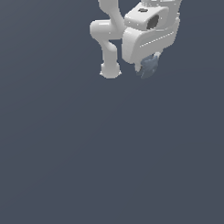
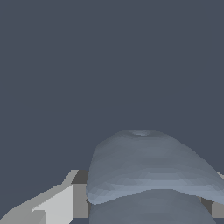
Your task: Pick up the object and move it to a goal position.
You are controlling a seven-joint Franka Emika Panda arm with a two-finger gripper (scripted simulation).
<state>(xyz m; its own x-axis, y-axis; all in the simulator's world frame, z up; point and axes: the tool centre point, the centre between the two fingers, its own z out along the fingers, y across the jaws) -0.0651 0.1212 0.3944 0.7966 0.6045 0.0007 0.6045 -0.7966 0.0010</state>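
Note:
The object (image 1: 149, 67) is a small dull grey-blue lump with uneven edges. It sits under the white hand of my arm, near the top of the exterior view. My gripper (image 1: 149, 63) is shut on it, and only the finger tips show around it. In the wrist view the object (image 2: 146, 168) fills the near part of the picture, between my fingers (image 2: 57, 203). One finger shows clearly there; the other is mostly hidden behind the lump.
The white arm (image 1: 109, 36) and its base (image 1: 110, 70) stand at the top of the exterior view, just to that view's left of the hand. A plain dark grey-blue surface (image 1: 111, 168) spreads everywhere else.

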